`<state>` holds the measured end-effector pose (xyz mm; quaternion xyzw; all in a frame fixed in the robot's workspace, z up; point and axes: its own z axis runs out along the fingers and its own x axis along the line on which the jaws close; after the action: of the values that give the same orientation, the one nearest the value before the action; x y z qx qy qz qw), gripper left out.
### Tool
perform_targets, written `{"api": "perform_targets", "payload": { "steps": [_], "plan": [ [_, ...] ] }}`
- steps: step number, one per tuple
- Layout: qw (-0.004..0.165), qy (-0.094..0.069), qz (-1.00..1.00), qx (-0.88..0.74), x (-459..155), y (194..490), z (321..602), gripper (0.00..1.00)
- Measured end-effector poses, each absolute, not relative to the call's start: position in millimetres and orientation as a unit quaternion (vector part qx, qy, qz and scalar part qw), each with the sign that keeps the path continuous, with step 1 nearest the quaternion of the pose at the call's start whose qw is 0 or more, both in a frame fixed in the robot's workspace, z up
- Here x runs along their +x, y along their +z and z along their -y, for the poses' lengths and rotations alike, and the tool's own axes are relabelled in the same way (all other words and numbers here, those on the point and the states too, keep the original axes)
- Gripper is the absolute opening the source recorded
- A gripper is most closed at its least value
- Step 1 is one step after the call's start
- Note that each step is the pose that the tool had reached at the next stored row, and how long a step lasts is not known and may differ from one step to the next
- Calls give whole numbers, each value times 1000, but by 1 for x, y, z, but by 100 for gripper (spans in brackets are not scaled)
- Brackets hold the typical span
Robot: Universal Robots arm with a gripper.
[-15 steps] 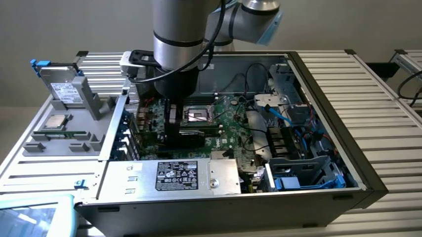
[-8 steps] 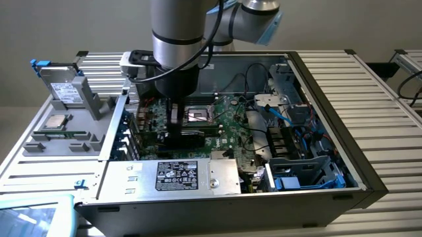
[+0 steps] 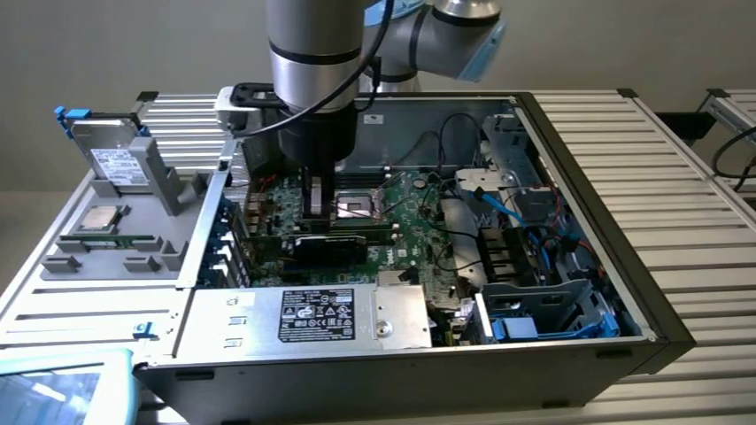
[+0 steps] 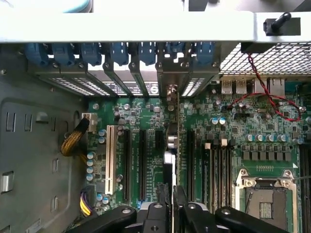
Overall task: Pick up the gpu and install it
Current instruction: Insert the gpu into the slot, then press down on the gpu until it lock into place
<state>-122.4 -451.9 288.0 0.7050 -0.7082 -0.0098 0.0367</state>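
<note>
Gripper (image 3: 317, 211): lowered inside the open computer case (image 3: 614, 266), centre-left of the exterior frame; fingers (image 4: 181, 204) pinching the gpu's top edge.
Gpu (image 3: 327, 243): upright on the motherboard (image 3: 413, 221), edge-on (image 4: 172, 145) among the expansion slots, bracket at the rear slot covers (image 4: 146, 80).
Hard drive (image 3: 119, 164): upper left, on the grey tray (image 3: 106, 266).

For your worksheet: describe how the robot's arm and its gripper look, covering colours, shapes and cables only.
The arm is a thick silver-grey metal tube with a black band, round joints and a pale blue cap. A black cable runs down to its black cylindrical wrist. The gripper is black and narrow; in the wrist view its black fingers show round pivot bolts.
</note>
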Motion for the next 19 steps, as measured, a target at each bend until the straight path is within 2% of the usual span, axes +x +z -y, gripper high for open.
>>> {"api": "perform_targets", "payload": {
  "steps": [1, 6, 19],
  "plan": [
    [37, -8, 708, 705, -122, 290, 450, 13],
    [38, 0, 706, 707, -122, 299, 445, 13],
    [37, 0, 706, 707, -123, 299, 445, 12]
  ]
}}
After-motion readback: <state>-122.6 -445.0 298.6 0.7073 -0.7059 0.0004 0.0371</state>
